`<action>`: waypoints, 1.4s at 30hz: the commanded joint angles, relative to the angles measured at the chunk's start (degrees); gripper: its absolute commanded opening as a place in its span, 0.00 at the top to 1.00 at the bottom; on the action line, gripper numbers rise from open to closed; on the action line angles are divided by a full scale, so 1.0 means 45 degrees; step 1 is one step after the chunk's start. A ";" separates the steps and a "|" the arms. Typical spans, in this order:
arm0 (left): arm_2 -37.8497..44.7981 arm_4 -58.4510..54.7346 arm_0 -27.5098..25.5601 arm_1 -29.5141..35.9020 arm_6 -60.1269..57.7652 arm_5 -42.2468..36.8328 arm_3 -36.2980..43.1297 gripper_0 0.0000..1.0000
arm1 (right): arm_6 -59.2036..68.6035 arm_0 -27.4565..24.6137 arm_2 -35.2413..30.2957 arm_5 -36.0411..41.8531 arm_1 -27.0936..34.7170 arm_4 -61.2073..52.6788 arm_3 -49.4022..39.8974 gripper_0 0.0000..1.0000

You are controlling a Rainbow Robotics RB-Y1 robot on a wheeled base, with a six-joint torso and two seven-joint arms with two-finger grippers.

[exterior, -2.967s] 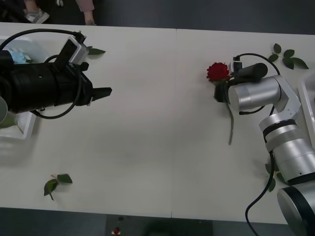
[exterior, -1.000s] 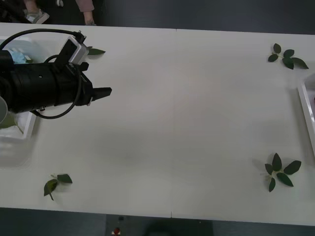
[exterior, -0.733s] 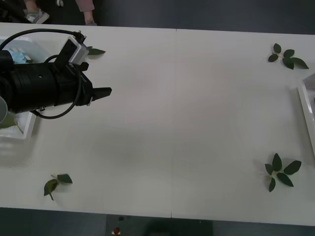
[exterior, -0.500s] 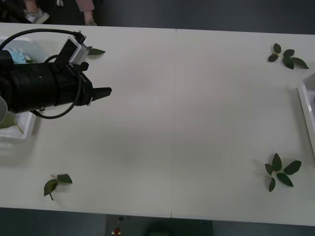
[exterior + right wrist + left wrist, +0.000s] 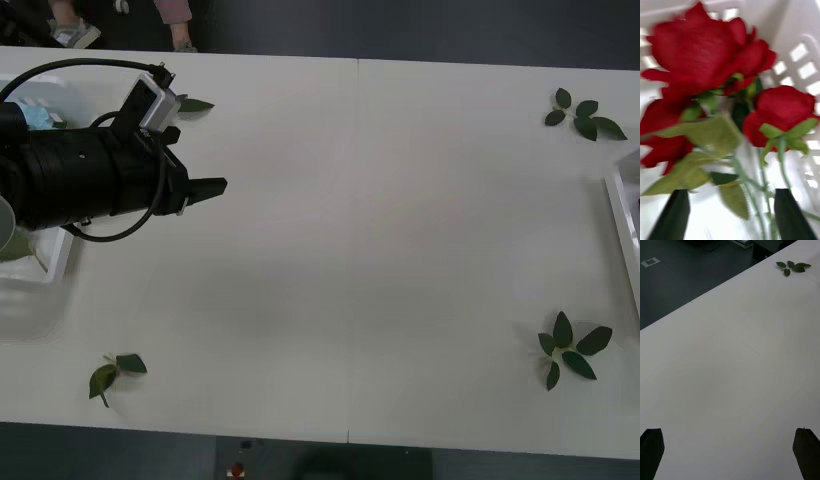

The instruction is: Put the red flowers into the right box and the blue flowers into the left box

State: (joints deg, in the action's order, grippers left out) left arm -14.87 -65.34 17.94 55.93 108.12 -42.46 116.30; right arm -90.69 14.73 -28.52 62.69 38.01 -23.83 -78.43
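Several red flowers (image 5: 696,48) lie inside the right box (image 5: 797,33), whose white latticed walls stand close behind them. My right gripper (image 5: 732,193) hovers just over their stems and leaves, open, its black fingers (image 5: 675,213) wide apart. The right box's rim (image 5: 622,215) sits at the table's right edge. My left gripper (image 5: 210,187) hangs above the table's left part, open with nothing between its fingers (image 5: 651,446). Behind the left arm is the left box (image 5: 45,272), and a pale-blue bit of the blue flowers (image 5: 38,115) peeks out of it.
Loose green leaf sprigs lie on the white table (image 5: 360,250): one at the far right (image 5: 583,113), one at the near right (image 5: 568,350), one at the near left (image 5: 113,372), and one by the left arm (image 5: 193,104).
Three seconds ago my right arm held a red rose over the table's right side; arm and rose have since left the front view. The left arm has not moved.
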 commanded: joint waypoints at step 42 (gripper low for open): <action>0.0003 -0.0090 0.0155 0.0032 0.0231 0.0119 0.0171 0.00 | -1.4290 0.3484 0.0479 0.6772 -0.1240 -1.1482 -0.3626 0.00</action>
State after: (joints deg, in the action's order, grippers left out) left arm -14.87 -65.34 17.94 55.93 108.12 -42.46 116.30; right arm -155.24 28.83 -27.58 92.89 33.05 -74.37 -94.96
